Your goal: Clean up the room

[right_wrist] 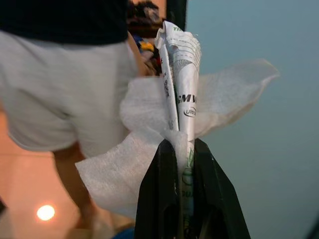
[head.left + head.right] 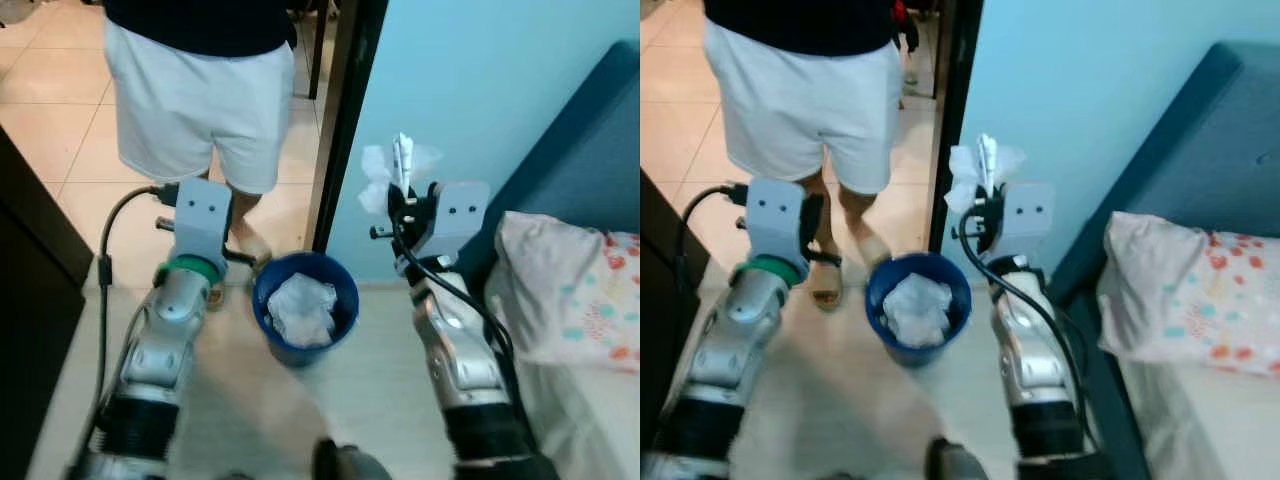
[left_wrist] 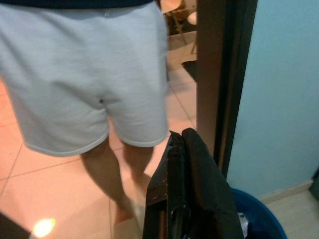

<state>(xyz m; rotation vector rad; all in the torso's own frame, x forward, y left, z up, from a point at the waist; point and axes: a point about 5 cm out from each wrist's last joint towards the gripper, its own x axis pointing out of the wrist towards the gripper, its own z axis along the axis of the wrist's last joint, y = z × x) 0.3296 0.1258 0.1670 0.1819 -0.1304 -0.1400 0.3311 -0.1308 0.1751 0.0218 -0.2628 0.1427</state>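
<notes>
- Right hand [image 1: 182,149] is pinching a tissue [image 1: 124,169] and a folded wrapper [image 1: 182,79], raised right of the bin [image 2: 305,300].
- Left hand [image 3: 182,149] is pressed shut, holding nothing, left of the bin.
- Person [image 2: 200,90] is standing close in front.

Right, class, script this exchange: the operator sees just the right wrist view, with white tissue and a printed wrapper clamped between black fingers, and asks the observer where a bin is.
Observer: A round blue plastic bin stands on the floor between the two arms, to the left of the right gripper.
Operator: Is it empty?
Observer: No, crumpled white paper already lies inside it.
Operator: And my other arm?
Observer: The left gripper is shut on nothing and is on the bin's left side.
</notes>
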